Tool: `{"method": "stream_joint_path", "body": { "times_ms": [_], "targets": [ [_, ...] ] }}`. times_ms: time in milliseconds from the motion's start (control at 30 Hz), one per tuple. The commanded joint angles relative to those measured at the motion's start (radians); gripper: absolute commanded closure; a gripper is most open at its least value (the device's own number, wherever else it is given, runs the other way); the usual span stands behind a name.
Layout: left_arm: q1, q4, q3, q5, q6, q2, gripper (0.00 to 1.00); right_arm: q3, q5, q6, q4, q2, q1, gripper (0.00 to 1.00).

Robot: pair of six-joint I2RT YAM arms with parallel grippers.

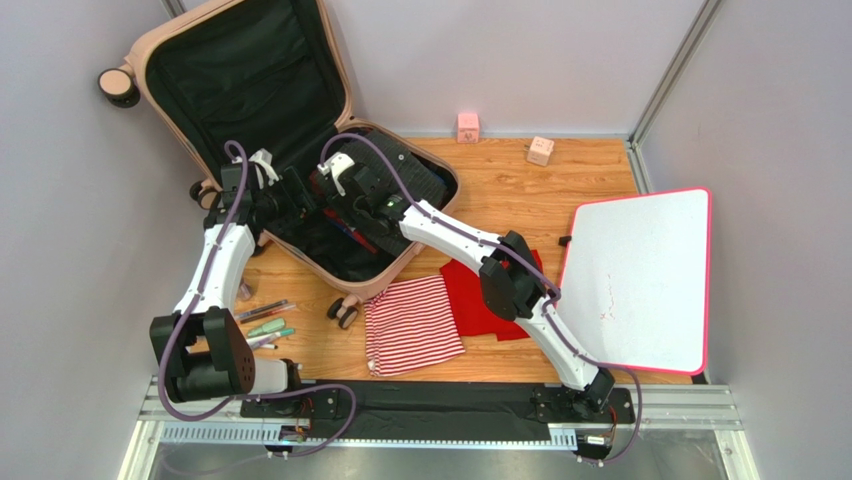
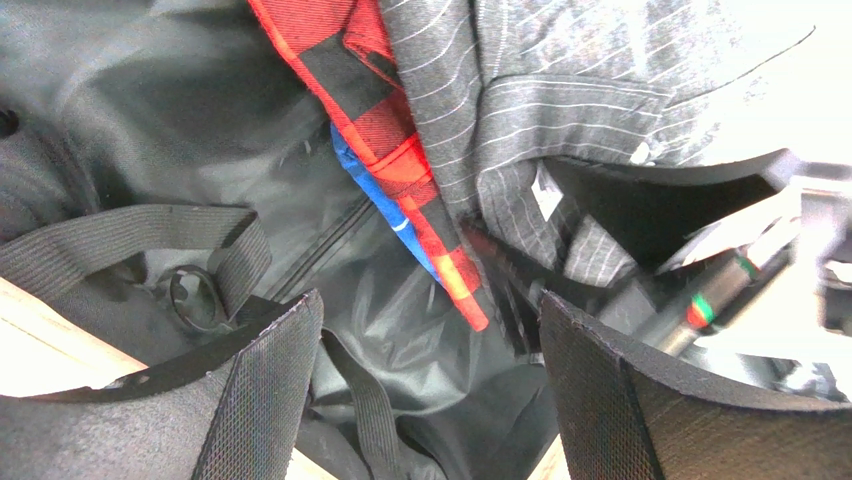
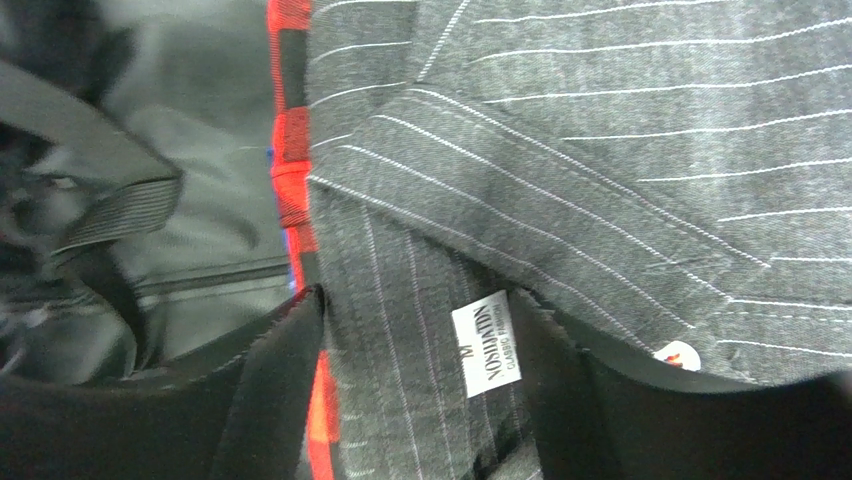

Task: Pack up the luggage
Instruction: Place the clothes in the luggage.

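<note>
The luggage (image 1: 343,90), a pale pink hard-shell suitcase with black lining, lies open at the back left, its lid propped against the wall. Both grippers reach down into its lower half. My left gripper (image 1: 298,196) (image 2: 430,380) is open over the bare black lining (image 2: 410,320), beside a strap (image 2: 130,235). A grey pinstriped shirt (image 3: 600,150) (image 2: 560,100) lies over a red plaid garment (image 2: 370,110) inside. My right gripper (image 3: 420,400) (image 1: 342,203) straddles a fold of the grey shirt by its white label (image 3: 487,343), jaws still apart.
On the wooden table lie a red-and-white striped cloth (image 1: 413,325) and a red cloth (image 1: 480,290) in front of the suitcase. A white board with a pink rim (image 1: 640,280) lies at the right. Pens (image 1: 265,320) lie at the left, and two small blocks (image 1: 467,127) (image 1: 540,150) at the back.
</note>
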Motion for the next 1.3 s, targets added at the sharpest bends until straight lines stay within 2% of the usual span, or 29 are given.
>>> {"method": "stream_joint_path", "body": {
  "times_ms": [0,67,100,200,300,433,533,700,900,1033,1267],
  "targets": [
    [0.005,0.028,-0.003,0.02,-0.014,-0.017,0.14,0.053,0.12,-0.019,0.038,0.043,0.003,0.4],
    [0.005,0.029,-0.006,0.018,-0.014,-0.019,0.14,0.061,0.138,-0.014,0.032,0.053,0.001,0.53],
    [0.005,0.029,-0.006,0.018,-0.014,-0.02,0.14,0.063,0.146,-0.008,0.029,0.055,0.001,0.64],
    [0.005,0.028,-0.009,0.015,-0.015,-0.026,0.14,0.084,0.154,0.009,0.008,0.059,-0.01,0.79],
    [0.005,0.028,-0.012,0.012,-0.014,-0.028,0.14,0.093,0.076,0.055,-0.026,0.032,-0.034,0.87],
    [0.005,0.029,-0.013,0.015,-0.017,-0.028,0.14,0.092,-0.132,0.16,-0.046,-0.026,-0.098,0.94],
    [0.005,0.031,-0.013,0.016,-0.018,-0.029,0.14,0.072,-0.295,0.252,-0.054,-0.06,-0.155,0.97],
    [0.005,0.034,-0.018,0.016,-0.02,-0.029,0.14,0.031,-0.458,0.326,-0.017,-0.095,-0.212,0.98],
    [0.005,0.035,-0.023,0.02,-0.021,-0.033,0.14,0.021,-0.541,0.361,0.004,-0.099,-0.241,0.99],
    [0.005,0.026,-0.018,0.016,-0.015,-0.033,0.14,-0.028,-0.65,0.42,0.058,-0.118,-0.27,0.99],
    [0.005,0.025,-0.026,0.013,-0.017,-0.046,0.14,-0.028,-0.699,0.418,0.049,-0.115,-0.267,0.94]
  ]
}}
